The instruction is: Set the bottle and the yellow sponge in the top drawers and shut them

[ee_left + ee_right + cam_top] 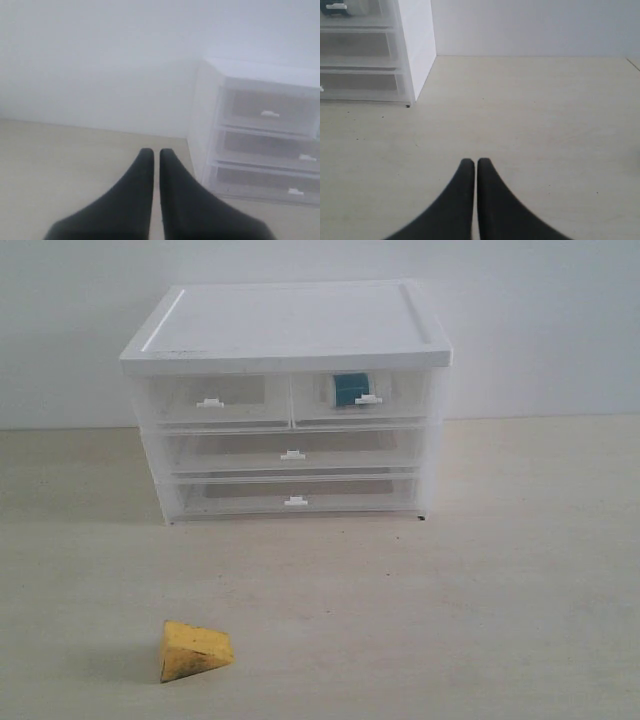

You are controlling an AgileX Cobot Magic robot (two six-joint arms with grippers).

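- One pale tabletop (500, 590) carries everything, and one plain white wall (540, 320) rises behind it.
- One white drawer cabinet (290, 325) stands upright at the back of the tabletop, near the wall, with its flat lid on top. It has four translucent drawers in all.
- Two full-width drawers take up the lower part, one (230, 452) stacked above the other (230, 498). Both sit flush with the frame.
- Two top drawers sit side by side under the lid, the left one (180, 400) and the right one (410, 395). Both are pushed in, and nothing shows through the left one's front.
- Two pairs of black fingers appear, each only in its own wrist view. The left fingers (137, 185) are pressed together with only a thin seam between the tips. They grasp nothing and hang over bare tabletop beside the cabinet's side.
- The right fingers (457, 190) are clenched in the same way and are empty. They hang over open tabletop, off the cabinet's other side.
- One yellow sponge (195, 648), a wedge with a speckled face, lies on the tabletop toward the front left. It is well apart from the cabinet and outside any drawer.
- One bottle (350, 388) sits inside the right top drawer, its teal label showing through the front.
- Four small white tab handles show, one per drawer: (210, 402), (369, 399), (292, 455), (296, 501).
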